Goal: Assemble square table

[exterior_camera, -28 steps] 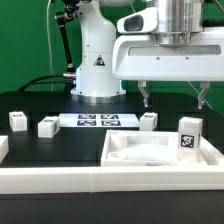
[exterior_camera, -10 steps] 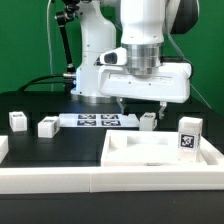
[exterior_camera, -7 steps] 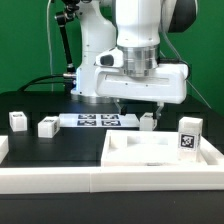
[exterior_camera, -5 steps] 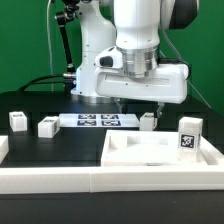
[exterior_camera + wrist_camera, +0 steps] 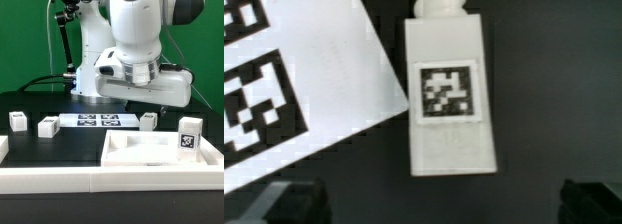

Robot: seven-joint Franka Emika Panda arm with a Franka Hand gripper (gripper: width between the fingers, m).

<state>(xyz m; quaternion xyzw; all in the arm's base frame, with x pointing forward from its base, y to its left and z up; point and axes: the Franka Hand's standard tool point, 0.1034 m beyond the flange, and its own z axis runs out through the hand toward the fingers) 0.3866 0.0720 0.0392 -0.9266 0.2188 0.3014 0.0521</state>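
In the wrist view the two dark fingers (image 5: pixel 288 200) stand wide apart, so they are open and grip nothing. Ahead of them one white leg (image 5: pixel 450 95) lies flat on the black tabletop (image 5: pixel 553 90) with its tag facing up. A corner of the marker board (image 5: pixel 295 90) reaches the leg's side; I cannot tell if they touch.

In the exterior view the arm (image 5: pixel 140 60) hangs over the tabletop's middle, above this leg (image 5: pixel 149 121). The square slab (image 5: pixel 150 152) lies near the front edge, toward the corner on the exterior view's right. An upright leg (image 5: pixel 189 135) stands at its right end. Two more legs (image 5: pixel 18 121) (image 5: pixel 47 127) lie near the exterior view's left edge.
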